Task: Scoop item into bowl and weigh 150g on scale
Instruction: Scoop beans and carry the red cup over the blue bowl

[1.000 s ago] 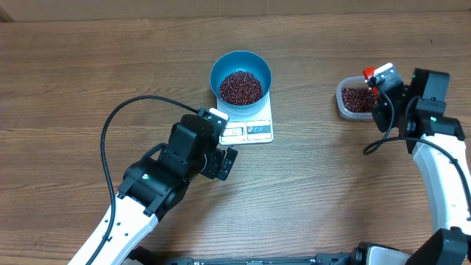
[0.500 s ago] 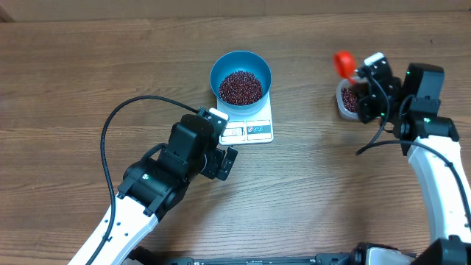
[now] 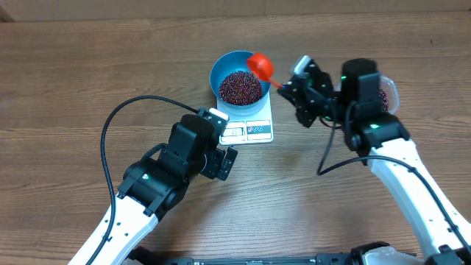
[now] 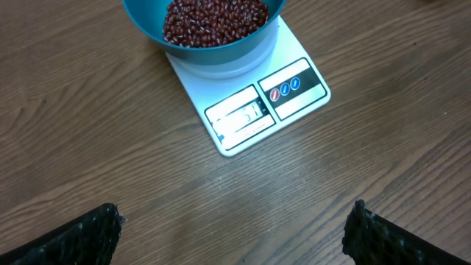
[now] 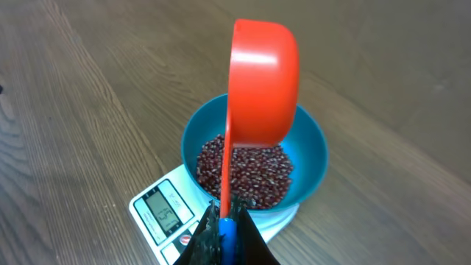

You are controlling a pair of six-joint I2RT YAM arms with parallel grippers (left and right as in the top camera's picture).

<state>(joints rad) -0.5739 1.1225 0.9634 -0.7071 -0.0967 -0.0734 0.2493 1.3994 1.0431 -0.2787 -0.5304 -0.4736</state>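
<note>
The blue bowl (image 3: 219, 71) stands on the white scale (image 3: 254, 129), with a heap of dark red beans (image 3: 241, 87) in it. My right gripper (image 3: 288, 85) is shut on the handle of a red scoop (image 3: 260, 65), whose cup hangs over the bowl's right rim. In the right wrist view the scoop (image 5: 263, 81) shows its rounded back above the beans (image 5: 250, 171) and bowl (image 5: 313, 151); its contents are hidden. My right gripper (image 5: 227, 230) pinches the blue handle end. My left gripper (image 4: 235, 237) is open and empty over bare wood, short of the scale (image 4: 265, 103) and bowl (image 4: 147, 18).
A clear plastic tub (image 3: 388, 90) with more beans sits at the right, mostly hidden behind my right arm. The left arm's black cable (image 3: 110, 129) loops over the table on the left. The scale's display (image 5: 165, 213) faces the front.
My right arm has swung left from the clear tub to the bowl, carrying the red scoop over the bowl's rim. The left arm has not moved.
</note>
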